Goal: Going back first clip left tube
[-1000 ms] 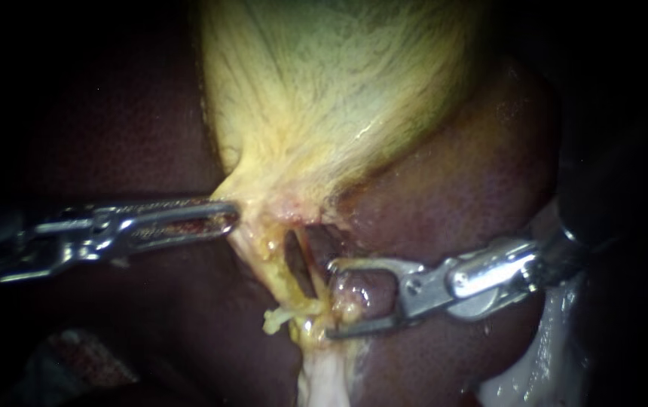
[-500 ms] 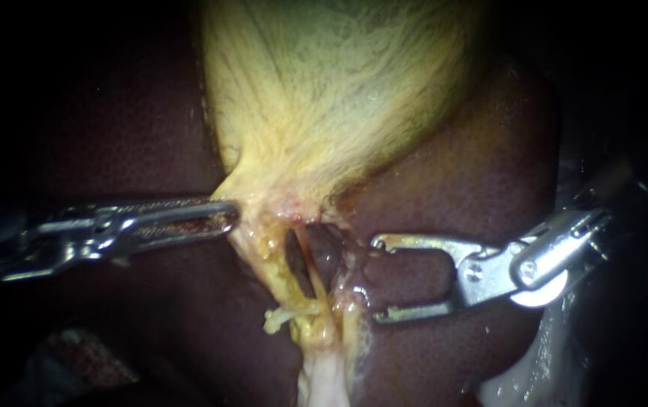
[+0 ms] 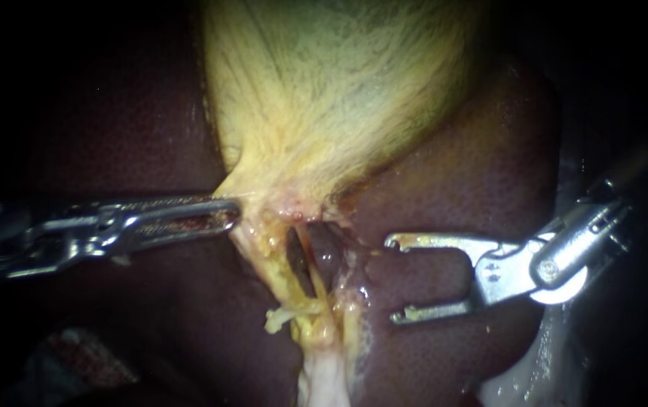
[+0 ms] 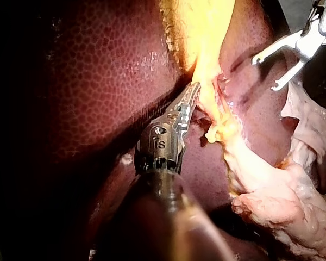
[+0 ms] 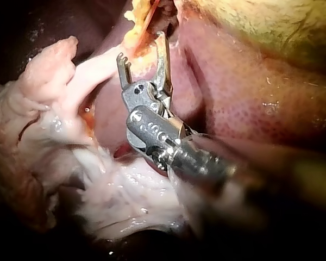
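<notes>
Left instrument comes in from the left, jaws closed on the yellow edge of the gallbladder, right at its narrow neck. The left wrist view has the same pinch, tips pressed into the yellow tissue.

Over to the right instrument: jaws wide apart, a clear gap between them, nothing gripped. They sit over the dark liver, just beside the tubes and apart from them. From the right wrist view the 2 jaws point toward the yellow tissue ahead, and whether the longer one touches it cannot be told.

Below the neck, 2 tubes run downward side by side. The left tube is a thicker yellow band with a dark opening on its far side. The darker tube lies next to it, nearer the open jaws. Pale fatty tissue hangs beneath both.
</notes>
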Motion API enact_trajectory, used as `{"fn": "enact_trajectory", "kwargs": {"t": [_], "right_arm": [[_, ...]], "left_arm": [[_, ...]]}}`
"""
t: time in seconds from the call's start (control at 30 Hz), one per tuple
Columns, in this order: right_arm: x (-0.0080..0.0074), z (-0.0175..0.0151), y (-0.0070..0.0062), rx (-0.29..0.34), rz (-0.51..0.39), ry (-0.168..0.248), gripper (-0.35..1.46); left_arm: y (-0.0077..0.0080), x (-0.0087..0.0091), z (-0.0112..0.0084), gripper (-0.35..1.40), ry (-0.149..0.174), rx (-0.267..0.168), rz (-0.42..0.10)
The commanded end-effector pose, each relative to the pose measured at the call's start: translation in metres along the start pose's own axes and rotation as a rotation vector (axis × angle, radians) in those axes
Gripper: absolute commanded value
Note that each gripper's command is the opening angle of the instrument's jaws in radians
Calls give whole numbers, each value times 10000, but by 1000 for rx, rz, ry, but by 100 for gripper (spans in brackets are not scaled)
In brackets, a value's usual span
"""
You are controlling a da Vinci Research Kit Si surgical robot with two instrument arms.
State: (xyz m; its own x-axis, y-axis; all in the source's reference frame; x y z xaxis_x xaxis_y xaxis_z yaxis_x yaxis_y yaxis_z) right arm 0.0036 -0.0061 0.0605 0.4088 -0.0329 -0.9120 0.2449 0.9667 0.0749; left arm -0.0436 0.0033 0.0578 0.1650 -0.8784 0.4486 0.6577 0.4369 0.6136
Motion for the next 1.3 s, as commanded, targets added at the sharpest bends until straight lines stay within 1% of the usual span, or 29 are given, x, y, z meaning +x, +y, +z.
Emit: {"fn": "enact_trajectory", "kwargs": {"t": [0.03, 0.17, 0.37, 0.43, 0.53, 0.73, 1.3], "right_arm": [[0, 0, 0, 0, 1, 0, 60], [0, 0, 1, -1, 2, 0, 60], [1, -1, 4, -1, 5, 0, 60], [2, -3, 6, -1, 6, 0, 60], [3, -5, 7, -1, 8, 0, 60], [3, -6, 8, -1, 8, 0, 60], [3, -7, 8, -1, 9, 3, 60]], "left_arm": [[-1, 1, 2, -15, 0, 3, 1], [-5, 13, 15, -11, 2, 15, 7], [-4, 33, 48, -10, 0, 34, 18], [-2, 37, 57, -10, 6, 35, 21], [-3, 37, 67, -10, 6, 38, 22], [-5, 37, 74, -6, 7, 42, 23], [-7, 39, 77, -6, 10, 43, 25]]}}
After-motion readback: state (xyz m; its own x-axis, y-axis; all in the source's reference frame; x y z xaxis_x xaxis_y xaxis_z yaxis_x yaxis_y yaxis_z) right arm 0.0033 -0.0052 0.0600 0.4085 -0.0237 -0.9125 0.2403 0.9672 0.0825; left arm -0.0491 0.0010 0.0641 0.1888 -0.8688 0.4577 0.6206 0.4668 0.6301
